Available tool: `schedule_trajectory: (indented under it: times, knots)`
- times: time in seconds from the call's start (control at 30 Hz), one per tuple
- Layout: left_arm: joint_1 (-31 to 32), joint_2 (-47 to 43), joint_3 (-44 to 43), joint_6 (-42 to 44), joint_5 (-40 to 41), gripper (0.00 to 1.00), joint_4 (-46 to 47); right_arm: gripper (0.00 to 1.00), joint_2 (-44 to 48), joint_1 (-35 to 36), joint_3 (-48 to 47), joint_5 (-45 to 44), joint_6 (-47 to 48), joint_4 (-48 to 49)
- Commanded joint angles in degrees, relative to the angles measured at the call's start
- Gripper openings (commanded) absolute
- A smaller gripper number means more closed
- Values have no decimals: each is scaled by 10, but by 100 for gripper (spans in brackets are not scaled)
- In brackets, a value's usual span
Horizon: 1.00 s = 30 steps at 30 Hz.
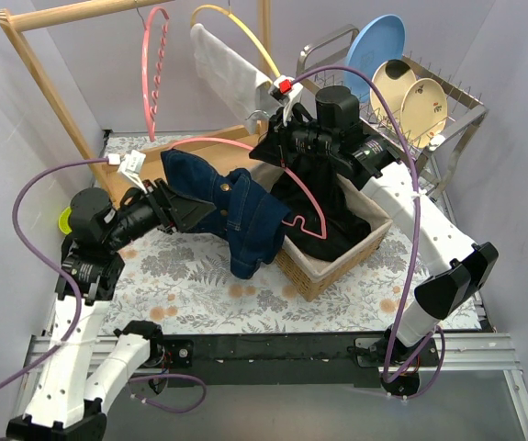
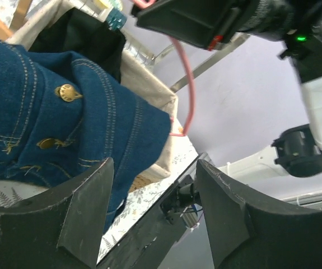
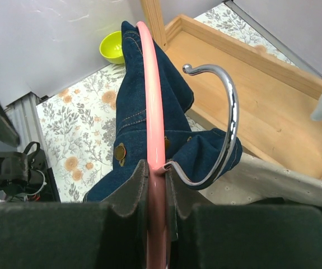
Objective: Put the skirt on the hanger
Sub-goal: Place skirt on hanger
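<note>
Gripping the pink hanger [image 3: 152, 101] tightly near its metal hook [image 3: 231, 112], the right end effector [image 3: 156, 174] holds it across the denim skirt [image 1: 241, 211], raised over the bench [image 1: 181, 276] beside the basket [image 1: 332, 266]; the left end effector [image 2: 154, 165] gapes wide, denim alongside one finger.

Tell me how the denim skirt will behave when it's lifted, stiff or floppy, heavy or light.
Probably floppy: the denim skirt sags and folds, its lower end drooping toward the table. Likely fairly heavy for cloth: thick stitched denim with metal buttons. Its rough weave should grip rather than slide on the pink hanger the right pincer clamps.
</note>
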<state>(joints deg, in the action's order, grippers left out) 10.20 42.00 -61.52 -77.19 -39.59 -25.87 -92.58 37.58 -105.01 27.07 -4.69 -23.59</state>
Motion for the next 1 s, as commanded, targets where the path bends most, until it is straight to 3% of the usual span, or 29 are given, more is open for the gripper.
schedule_trajectory:
  times: [0.0,0.23,0.3,0.4,0.57,0.63,0.7,0.8,0.9,0.97]
  knots:
    - [39,39,8,42,71,61,-1,1,23,-1,-32,-21,-2,58]
    - [276,136,-25,71,336,62,-34,1,20,-1,-27,-16,-1,58]
    - [309,156,-42,72,426,61,-46,1,19,-1,-26,-11,-1,58]
    - [356,189,-59,79,500,61,-69,1,19,-1,-24,-9,-1,58]
    - [392,232,-80,95,546,60,-83,1,20,-2,-21,-4,-4,58]
    - [399,251,-85,103,573,55,-84,1,20,-3,-21,1,-8,58]
    - [401,263,-85,110,575,43,-76,1,21,-3,-20,5,-10,59]
    - [401,265,-85,117,561,15,-60,1,27,-5,-14,2,-9,61]
    - [402,250,-88,122,539,0,-52,1,29,-10,-12,3,-7,61]
    - [402,234,-88,126,523,0,-47,1,28,-12,-9,4,-8,62]
